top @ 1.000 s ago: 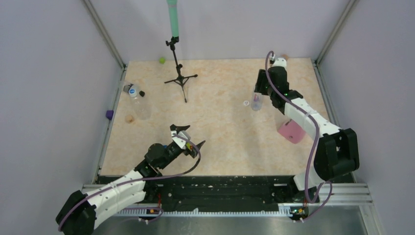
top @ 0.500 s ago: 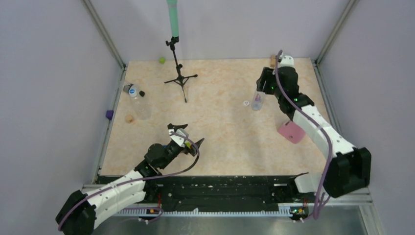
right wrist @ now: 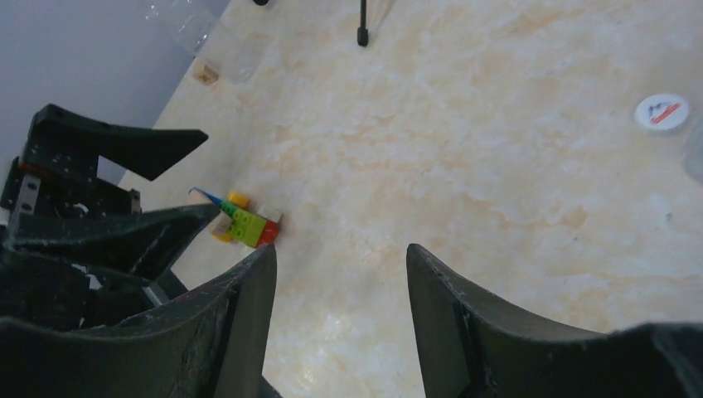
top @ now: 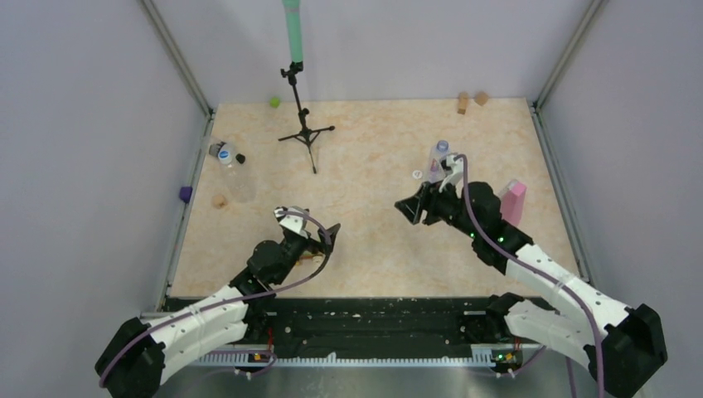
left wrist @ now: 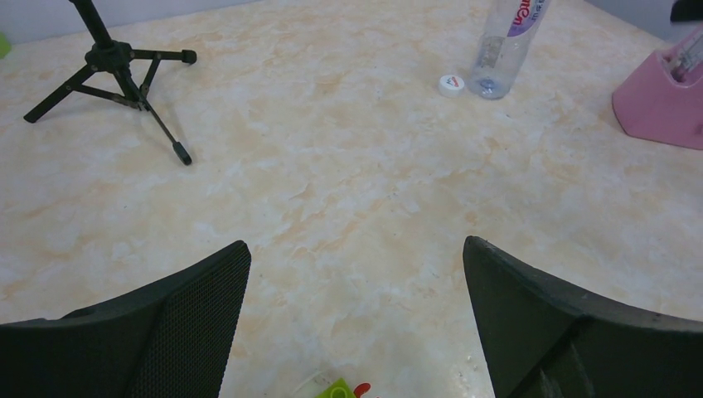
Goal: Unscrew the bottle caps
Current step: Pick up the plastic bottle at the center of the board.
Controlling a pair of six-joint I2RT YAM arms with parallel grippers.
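A clear bottle (top: 439,158) with a purplish label stands upright right of centre, also in the left wrist view as the bottle (left wrist: 506,40). A white cap (top: 417,175) lies loose on the table just left of it, and the right wrist view shows this cap (right wrist: 661,111) too. A second clear bottle (top: 235,176) stands upright at the left edge with a white-and-blue cap (top: 222,152) at its end. My right gripper (top: 412,207) hangs open and empty a little in front of the labelled bottle. Open and empty as well, my left gripper (top: 308,225) is near the front left.
A black tripod (top: 303,133) stands at the back centre. A pink wedge (top: 514,201) sits right of my right arm. A small coloured brick stack (right wrist: 244,224) lies by the left gripper. Small blocks (top: 462,104) and a green ball (top: 273,102) lie along the back edge.
My right arm has swung from the back right, beside the labelled bottle, forward and left toward the table's middle. The pink wedge has not moved. The left gripper shifted slightly left.
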